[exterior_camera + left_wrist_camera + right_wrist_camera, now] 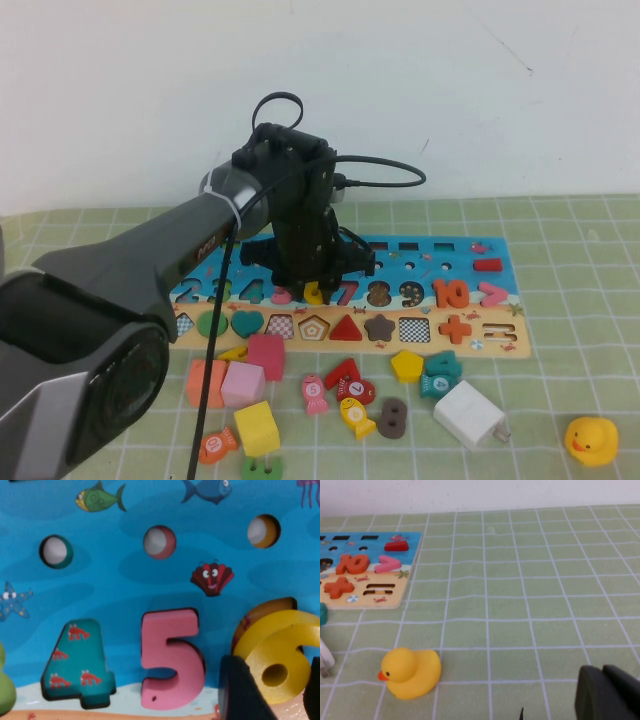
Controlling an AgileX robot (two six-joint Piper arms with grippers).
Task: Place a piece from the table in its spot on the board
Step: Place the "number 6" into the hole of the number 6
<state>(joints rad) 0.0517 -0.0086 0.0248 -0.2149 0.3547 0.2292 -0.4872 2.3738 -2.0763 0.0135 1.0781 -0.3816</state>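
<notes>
The board [440,255] lies flat across the middle of the green checked cloth, with a blue upper part carrying numerals and a beige strip of shapes. My left gripper [315,283] is down over the numeral row, shut on the piece [314,293], a yellow "6". In the left wrist view the piece [280,650] sits tilted between the black fingers [242,690], partly over its recess, beside the pink 5 [170,657] on the board [125,580]. My right gripper [602,692] is shut and empty, raised over the cloth at the far right, out of the high view.
Loose pieces lie in front of the board: a yellow cube [257,427], pink blocks [243,384], a yellow pentagon [406,365], and several numerals and fish. A white charger [472,413] and a rubber duck [591,440] sit at the front right; the duck also shows in the right wrist view [412,672].
</notes>
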